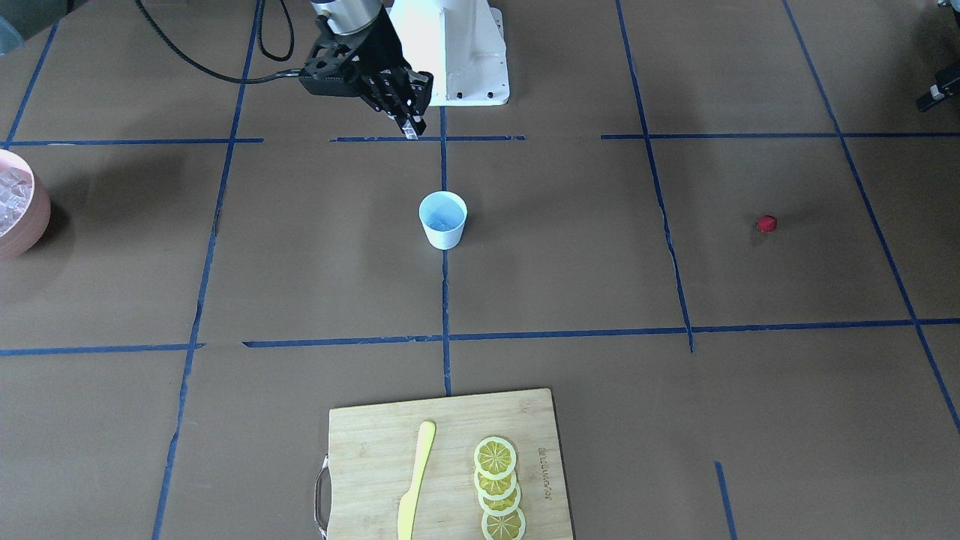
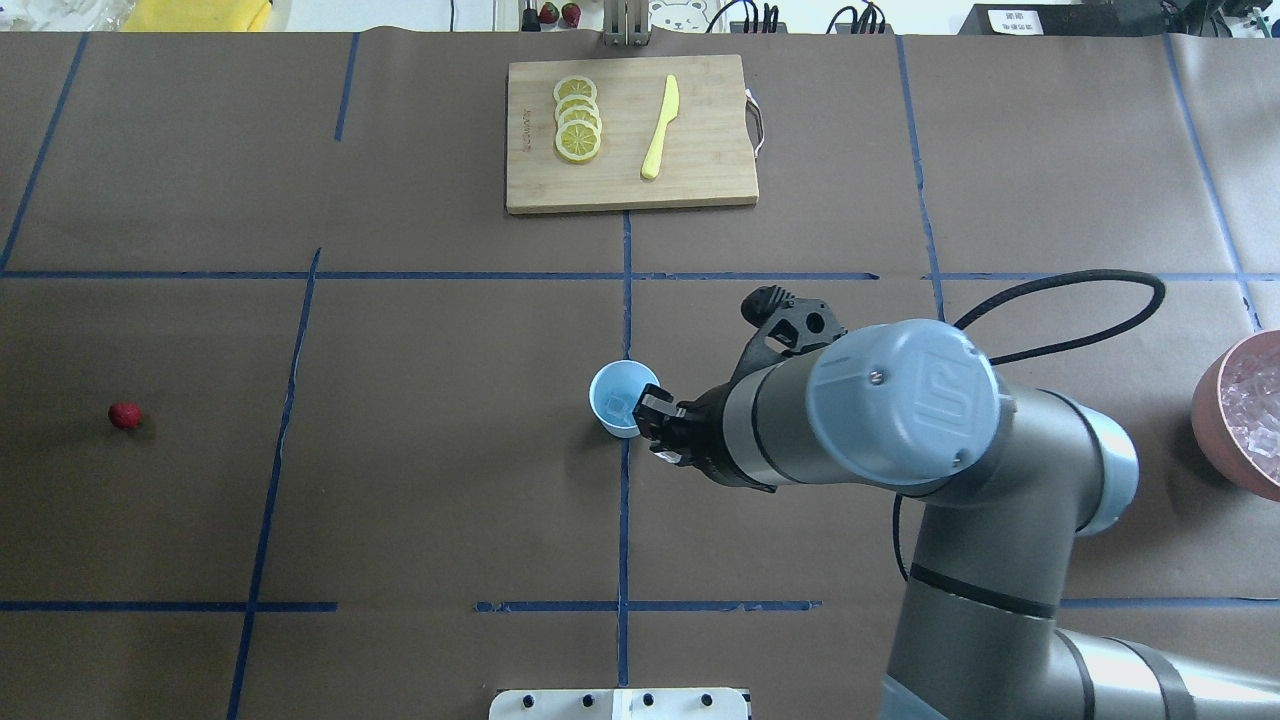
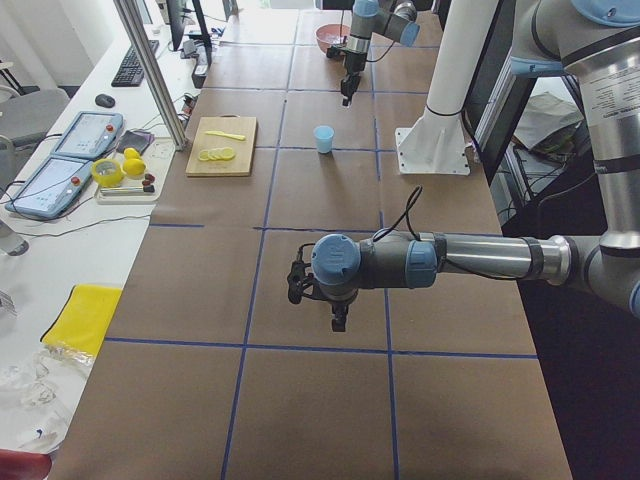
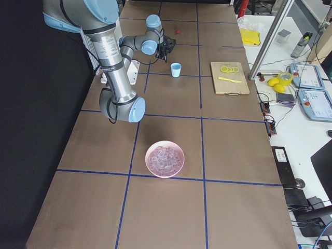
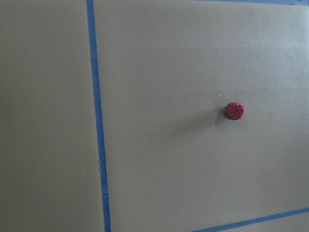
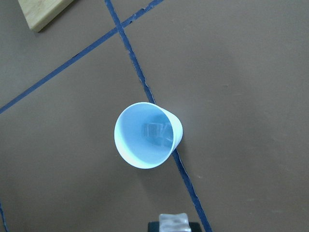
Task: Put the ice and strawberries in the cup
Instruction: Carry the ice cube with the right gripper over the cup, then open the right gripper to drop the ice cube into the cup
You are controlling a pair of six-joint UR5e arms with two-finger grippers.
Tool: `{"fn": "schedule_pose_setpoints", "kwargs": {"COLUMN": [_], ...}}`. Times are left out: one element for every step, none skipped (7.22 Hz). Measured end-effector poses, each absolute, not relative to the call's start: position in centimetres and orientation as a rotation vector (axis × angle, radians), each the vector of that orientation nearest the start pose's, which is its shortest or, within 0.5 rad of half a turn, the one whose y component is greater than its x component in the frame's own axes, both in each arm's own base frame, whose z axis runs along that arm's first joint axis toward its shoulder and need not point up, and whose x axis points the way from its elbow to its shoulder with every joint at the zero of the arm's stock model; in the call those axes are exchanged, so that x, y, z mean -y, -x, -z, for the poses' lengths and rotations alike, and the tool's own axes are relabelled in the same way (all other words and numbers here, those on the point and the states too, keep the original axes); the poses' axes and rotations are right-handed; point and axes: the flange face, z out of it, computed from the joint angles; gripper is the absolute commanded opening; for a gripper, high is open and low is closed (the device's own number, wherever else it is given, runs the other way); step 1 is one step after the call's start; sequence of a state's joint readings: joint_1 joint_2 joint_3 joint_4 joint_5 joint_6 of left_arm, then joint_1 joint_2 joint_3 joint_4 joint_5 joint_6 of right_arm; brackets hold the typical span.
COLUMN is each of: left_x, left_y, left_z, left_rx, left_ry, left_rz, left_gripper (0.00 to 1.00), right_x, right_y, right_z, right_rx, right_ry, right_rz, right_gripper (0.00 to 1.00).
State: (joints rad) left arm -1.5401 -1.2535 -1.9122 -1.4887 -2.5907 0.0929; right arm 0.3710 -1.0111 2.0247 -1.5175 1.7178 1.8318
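Front-facing: right gripper (image 1: 410, 127) is raised on the robot side of the cup (image 1: 442, 219), fingers pinching an ice cube (image 1: 412, 133). The cup is upright on the centre tape line (image 1: 445, 315). The strawberry (image 1: 766, 223) lies on the table, well apart from the cup on the left arm's side. Pink bowl (image 1: 30, 225) at the view's left edge holds the ice (image 1: 11, 196). Cutting board (image 1: 375, 435) carries lemon slices (image 1: 496, 487) and a knife (image 1: 415, 480).

Overhead: right gripper is just beside the cup's rim, with ice in the cup bottom.

Exterior left: left gripper (image 3: 338, 322) hangs above the table. Can't tell whether its fingers are spread or together.

Left wrist: strawberry sits below, right of centre.

Right wrist: cup is below with ice on its floor. The pinched cube is at the bottom edge.
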Motion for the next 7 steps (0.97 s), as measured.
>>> {"fn": "schedule_pose_setpoints", "kwargs": {"left_x": [35.6, 35.6, 35.6, 35.6, 35.5, 35.6, 35.6], "left_y": [3.8, 3.8, 3.8, 3.8, 3.8, 3.8, 3.7], "left_z": [-61.6, -61.6, -61.6, -61.6, -61.6, -61.6, -61.6], "left_rx": [-1.021, -1.021, -1.021, -1.021, -1.022, -1.022, -1.022], "left_ry": [0.023, 0.024, 0.025, 0.025, 0.025, 0.024, 0.024], "left_rz": [-0.082, -0.082, -0.081, -0.081, -0.082, -0.082, -0.082], "left_gripper": [1.00, 1.00, 1.00, 1.00, 1.00, 1.00, 1.00], "right_x": [32.9, 34.5, 36.3, 37.7, 38.5, 39.0, 39.2], "right_y": [50.6, 52.8, 54.6, 55.7, 56.4, 57.0, 57.4], "right_z": [-15.0, -14.8, -14.5, -14.5, -14.6, -14.7, -14.9], "right_rx": [1.053, 1.025, 1.000, 0.981, 0.964, 0.950, 0.938], "right_ry": [0.063, 0.061, 0.064, 0.065, 0.065, 0.066, 0.068], "right_rz": [-0.517, -0.550, -0.589, -0.616, -0.630, -0.637, -0.639], "right_gripper": [0.00, 0.00, 0.00, 0.00, 0.00, 0.00, 0.00]}}
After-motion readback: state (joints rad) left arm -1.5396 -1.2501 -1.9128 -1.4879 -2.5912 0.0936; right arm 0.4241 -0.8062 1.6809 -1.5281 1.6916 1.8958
